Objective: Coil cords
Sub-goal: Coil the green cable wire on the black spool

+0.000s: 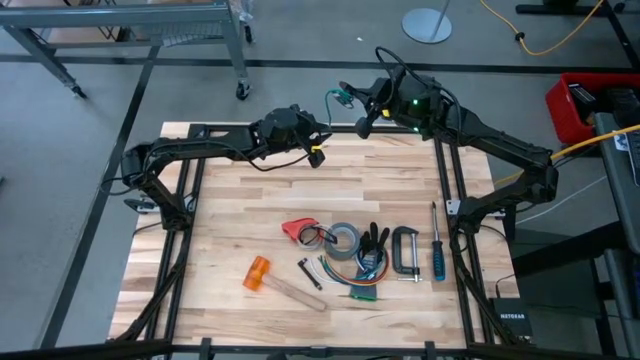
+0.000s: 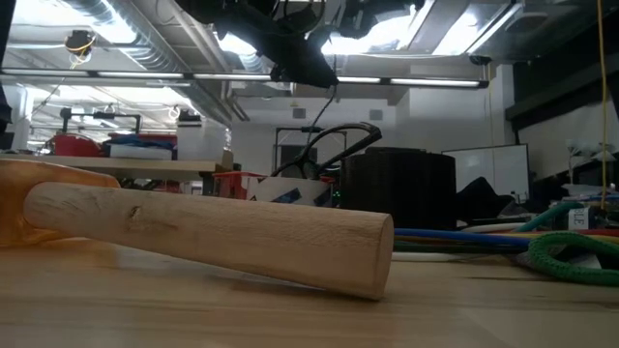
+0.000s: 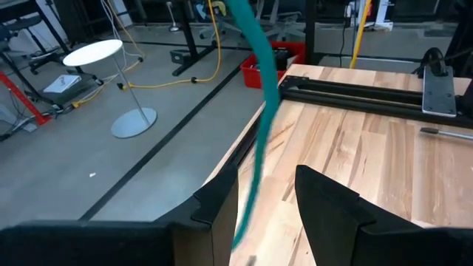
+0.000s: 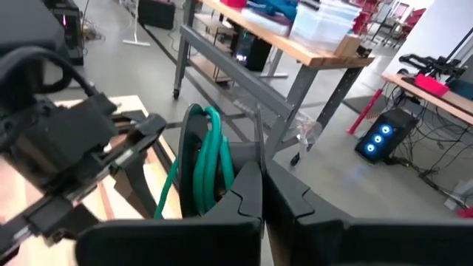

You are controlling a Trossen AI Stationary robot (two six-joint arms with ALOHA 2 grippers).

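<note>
The right gripper point(image 4: 260, 193) has its fingers pinched on the green cord point(image 4: 211, 159) loops; the left gripper point(image 3: 266, 214), fingers apart around the cord, should guide each loop slowly.

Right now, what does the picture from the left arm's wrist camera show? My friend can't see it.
A teal-green cord hangs down between the open dark fingers of the left gripper, above the wooden table's edge. Beyond the table lie a grey floor, a round white stand and a yellow cable.

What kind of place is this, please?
Probably a robotics lab or workshop: a wooden table carries tools such as a hammer and a clamp, with metal workbenches and computer equipment standing around.
</note>
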